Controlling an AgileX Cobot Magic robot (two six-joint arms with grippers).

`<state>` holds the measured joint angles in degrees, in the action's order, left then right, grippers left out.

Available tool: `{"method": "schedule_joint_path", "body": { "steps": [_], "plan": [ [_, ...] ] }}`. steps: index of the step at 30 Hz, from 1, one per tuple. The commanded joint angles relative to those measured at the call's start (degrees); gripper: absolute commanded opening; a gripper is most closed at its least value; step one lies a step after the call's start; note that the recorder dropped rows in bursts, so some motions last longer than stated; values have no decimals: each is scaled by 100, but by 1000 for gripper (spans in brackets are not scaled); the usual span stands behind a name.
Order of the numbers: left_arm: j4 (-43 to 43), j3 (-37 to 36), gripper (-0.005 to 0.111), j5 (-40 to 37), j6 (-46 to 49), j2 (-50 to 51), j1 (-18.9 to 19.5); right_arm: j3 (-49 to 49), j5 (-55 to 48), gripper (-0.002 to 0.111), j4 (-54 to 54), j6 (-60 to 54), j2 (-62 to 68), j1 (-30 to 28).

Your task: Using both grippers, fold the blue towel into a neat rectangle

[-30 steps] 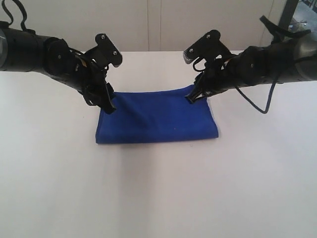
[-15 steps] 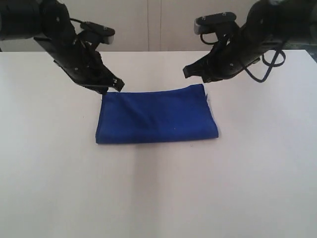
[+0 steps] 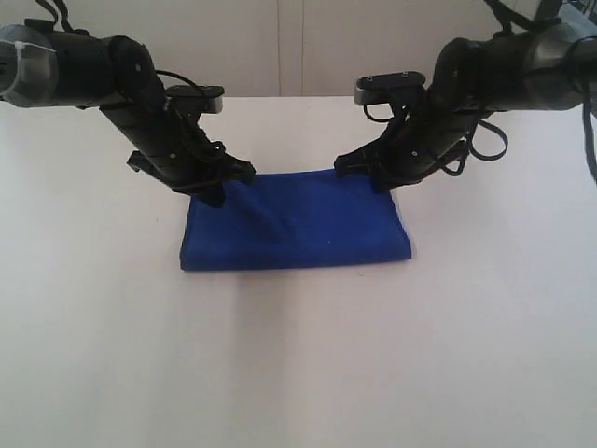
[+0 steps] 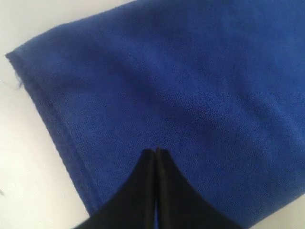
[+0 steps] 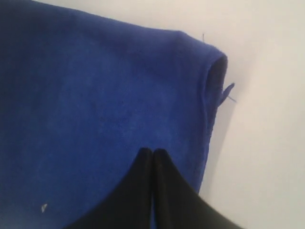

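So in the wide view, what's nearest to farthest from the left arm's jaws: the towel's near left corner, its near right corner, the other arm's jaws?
From the left gripper, jaws shut at the far left corner of the blue towel:
1. Its near left corner, straight toward the camera.
2. The right gripper, across the towel's far edge.
3. Its near right corner, diagonally opposite.

I saw the towel [image 3: 297, 222], deep blue, folded into a flat rectangle with its long sides running nine to three o'clock. My left gripper [image 3: 210, 194] stood at its ten o'clock corner, fingers pressed together and holding nothing. My right gripper [image 3: 382, 184] stood the same way at the two o'clock corner, where a small thread tag [image 5: 228, 90] stuck out. I couldn't tell whether either tip touched the cloth.
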<state>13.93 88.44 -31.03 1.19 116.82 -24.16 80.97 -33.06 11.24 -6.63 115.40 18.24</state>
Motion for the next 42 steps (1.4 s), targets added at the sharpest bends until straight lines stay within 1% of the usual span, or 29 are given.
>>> {"method": "schedule_joint_path", "body": {
  "steps": [1,5,9,14,20,29,37,42],
  "plan": [
    [91,24,0,-87,43,165,9,16,242,0,-7,7,194,-63],
    [63,24,0,-295,138,372,9,16,317,0,-66,7,360,-63],
    [-208,24,0,-494,160,452,9,16,302,0,-78,7,525,-63],
    [-341,24,0,-554,160,452,9,16,201,0,-223,22,665,-63],
    [-861,24,0,-751,137,452,9,16,114,0,-337,196,689,-63],
    [-874,24,0,-665,137,452,9,16,-94,0,-337,405,689,-63],
    [-840,24,0,-630,137,452,9,16,-58,0,-337,559,667,-63],
    [-840,24,0,-592,137,452,9,16,-286,0,-337,587,667,-63]
  ]
}}
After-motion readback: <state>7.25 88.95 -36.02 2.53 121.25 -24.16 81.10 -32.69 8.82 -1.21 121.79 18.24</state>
